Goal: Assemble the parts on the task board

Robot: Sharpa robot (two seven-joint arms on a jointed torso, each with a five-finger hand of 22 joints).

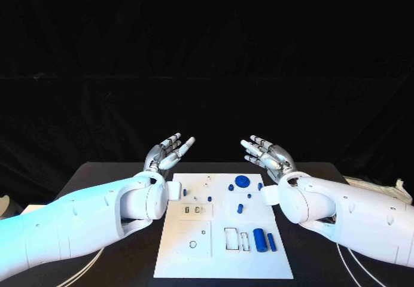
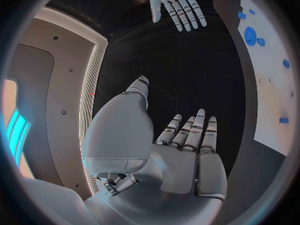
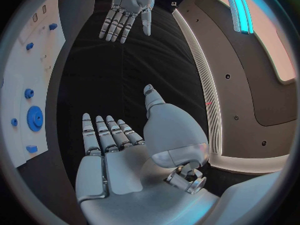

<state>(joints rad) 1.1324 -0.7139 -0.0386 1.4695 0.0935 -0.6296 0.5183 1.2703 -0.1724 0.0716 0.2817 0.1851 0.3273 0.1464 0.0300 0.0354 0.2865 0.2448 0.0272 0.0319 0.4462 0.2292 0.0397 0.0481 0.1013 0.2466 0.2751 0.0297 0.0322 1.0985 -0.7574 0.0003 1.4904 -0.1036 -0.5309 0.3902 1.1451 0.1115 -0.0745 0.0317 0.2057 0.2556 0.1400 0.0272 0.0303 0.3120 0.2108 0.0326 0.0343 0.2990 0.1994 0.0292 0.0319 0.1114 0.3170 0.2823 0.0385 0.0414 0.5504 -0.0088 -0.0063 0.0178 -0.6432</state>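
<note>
The white task board lies in the middle of the black table. On it are a round blue gear, several small blue pieces near it, and two blue cylinders lying side by side toward the front. My left hand is raised above the board's far left corner, fingers spread, holding nothing. My right hand is raised above the far right corner, also spread and empty. The left wrist view shows my left hand, the right hand and the board. The right wrist view shows my right hand and the gear.
The black table reaches past the board on both sides. Thin white cables run along the table beside each arm. Some pale clutter lies at the table's far right edge.
</note>
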